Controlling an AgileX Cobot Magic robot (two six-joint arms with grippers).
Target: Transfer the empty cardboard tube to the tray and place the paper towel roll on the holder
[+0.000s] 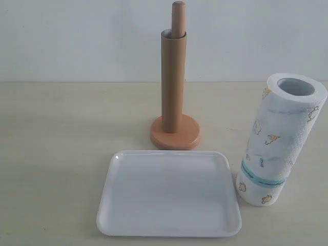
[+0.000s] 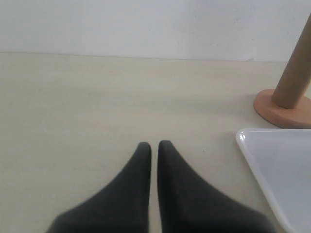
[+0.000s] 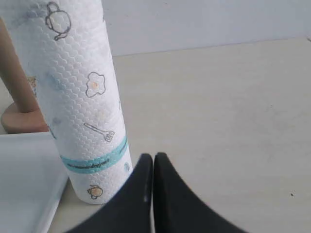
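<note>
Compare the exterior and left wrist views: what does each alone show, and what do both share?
Only exterior: the thick white printed paper towel roll and the orange-tan wooden holder's rounded rod tip. Only left wrist: the shut black left pincer. Both: the flat white rectangular tray, the brown cardboard tube and the holder's disc base.

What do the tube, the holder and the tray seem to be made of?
Tube: matte brown cardboard, judging by its thin open rim. Holder: probably wood, smooth orange-tan finish. Tray: likely plastic, glossy white, with highlights on the rim.
</note>
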